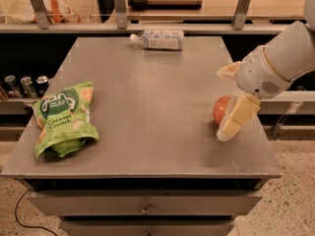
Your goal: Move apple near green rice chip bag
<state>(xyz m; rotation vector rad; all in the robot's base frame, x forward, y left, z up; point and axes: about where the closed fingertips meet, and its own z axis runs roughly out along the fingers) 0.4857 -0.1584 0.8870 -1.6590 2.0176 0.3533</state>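
Note:
The red-orange apple [220, 109] sits on the grey table [147, 97] near its right edge. My gripper [229, 98] reaches in from the right and is open. Its near pale finger [237, 117] stands in front of the apple's right side and hides part of it. The far finger [228, 72] stands behind and above the apple. I cannot tell whether either finger touches it. The green rice chip bag [63, 118] lies flat at the table's left front, far from the apple.
A clear plastic bottle [158, 39] with a pale label lies on its side at the table's back edge. Several cans [23, 85] stand on a lower shelf to the left. A counter with metal posts runs behind the table.

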